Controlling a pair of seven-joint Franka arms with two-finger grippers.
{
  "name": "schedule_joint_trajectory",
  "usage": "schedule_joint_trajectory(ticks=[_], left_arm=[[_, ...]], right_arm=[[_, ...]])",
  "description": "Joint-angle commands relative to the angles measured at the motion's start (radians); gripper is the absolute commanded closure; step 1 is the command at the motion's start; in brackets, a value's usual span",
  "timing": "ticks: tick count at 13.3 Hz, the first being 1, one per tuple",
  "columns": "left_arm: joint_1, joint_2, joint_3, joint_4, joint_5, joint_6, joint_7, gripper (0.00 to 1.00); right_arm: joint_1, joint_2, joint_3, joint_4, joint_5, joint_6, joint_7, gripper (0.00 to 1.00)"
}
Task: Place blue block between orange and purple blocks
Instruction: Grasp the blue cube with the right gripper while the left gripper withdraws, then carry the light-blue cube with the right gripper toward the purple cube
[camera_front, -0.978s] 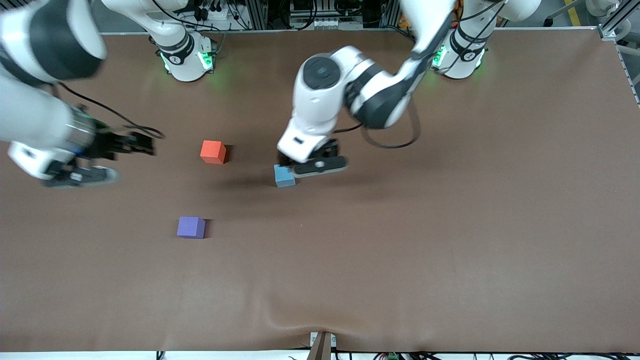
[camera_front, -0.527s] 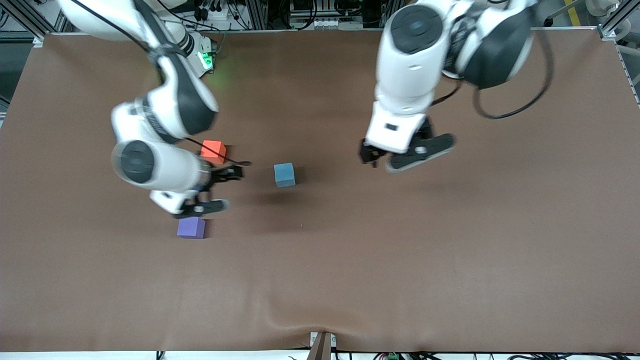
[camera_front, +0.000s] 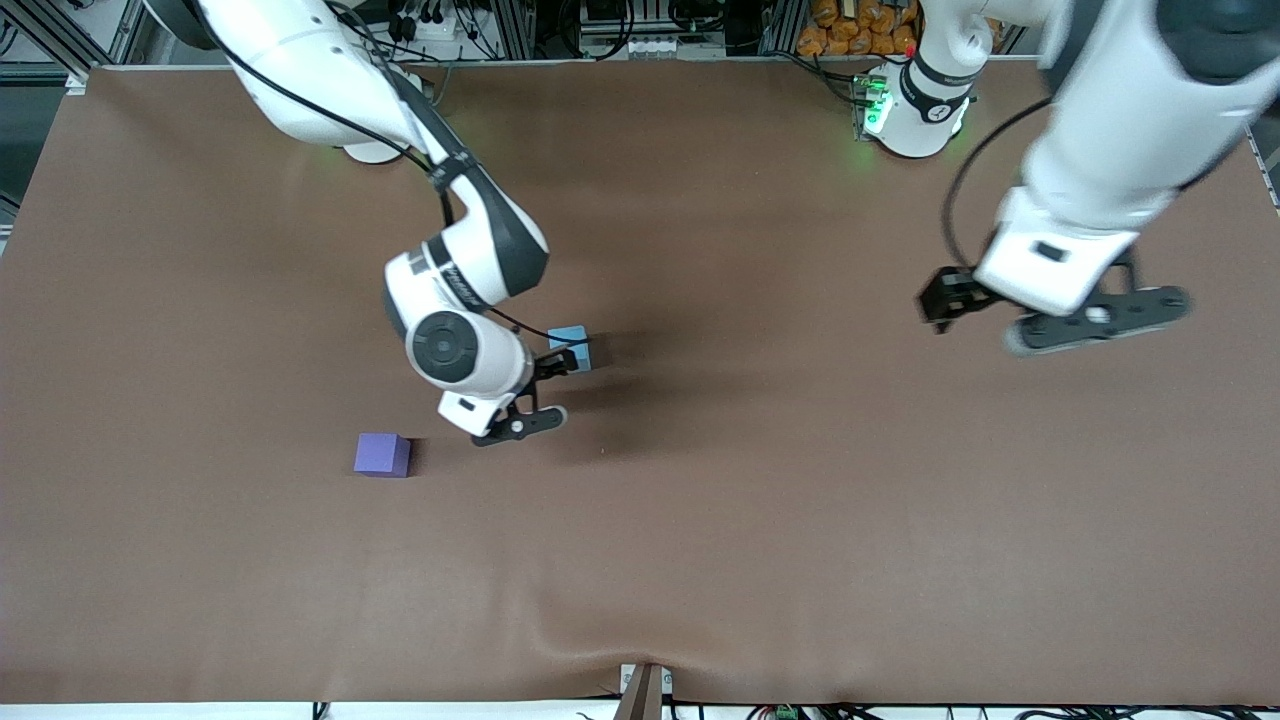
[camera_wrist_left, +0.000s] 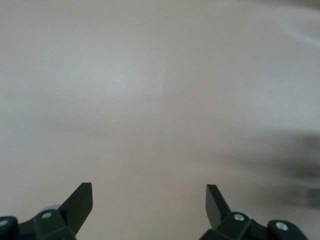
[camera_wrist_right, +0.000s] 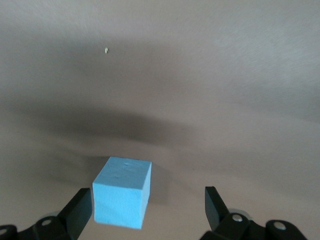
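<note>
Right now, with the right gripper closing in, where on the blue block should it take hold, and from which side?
Grip the blue block across two opposite vertical faces, coming down from above. It is a small cube sitting flat on the table with nothing touching it, so its sides are free. The right gripper is open and wider than the cube, which sits off-centre near one finger; centring first would probably help.

Right end effector (camera_front: 545, 385) open — left end effector (camera_front: 1040, 315) open, raised

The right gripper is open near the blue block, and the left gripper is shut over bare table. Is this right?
Not quite. The left gripper is open, not shut, as the left wrist view shows, over bare table. The right gripper is indeed open near the blue block.
</note>
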Motion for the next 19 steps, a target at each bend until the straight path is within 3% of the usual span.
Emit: schedule_joint_trajectory(ticks=[1, 4, 8, 11, 13, 15, 17, 18, 19], left_arm=[[0.046, -0.069, -0.014, -0.063, 0.000, -0.025, 0.119, 0.00], [0.146, -0.136, -0.020, -0.167, -0.062, 0.009, 0.208, 0.00], [0.186, -0.274, -0.019, -0.359, -0.069, 0.105, 0.211, 0.00], [0.241, -0.343, -0.019, -0.433, -0.072, 0.119, 0.255, 0.00], [0.252, -0.334, -0.017, -0.409, -0.073, 0.123, 0.268, 0.00], [0.249, -0.267, -0.017, -0.300, -0.076, 0.071, 0.269, 0.00], [0.253, -0.264, -0.011, -0.294, -0.070, 0.060, 0.275, 0.00], [0.253, -0.262, -0.011, -0.286, -0.060, 0.061, 0.282, 0.00], [0.255, -0.256, -0.011, -0.275, -0.064, 0.061, 0.283, 0.00]], right_arm=[[0.035, 0.001, -0.010, -0.014, -0.043, -0.005, 0.055, 0.00], [0.053, 0.001, -0.010, -0.040, -0.043, -0.002, 0.055, 0.00], [0.084, -0.011, -0.010, -0.115, -0.043, 0.055, 0.056, 0.00], [0.106, -0.002, -0.010, -0.118, -0.043, 0.081, 0.094, 0.00], [0.115, -0.002, -0.011, -0.132, -0.043, 0.090, 0.097, 0.00], [0.132, -0.004, -0.013, -0.152, -0.044, 0.107, 0.113, 0.00], [0.133, -0.002, -0.013, -0.184, -0.064, 0.155, 0.116, 0.00], [0.132, -0.002, -0.013, -0.194, -0.064, 0.178, 0.120, 0.10], [0.135, -0.004, -0.013, -0.194, -0.069, 0.179, 0.125, 0.49]])
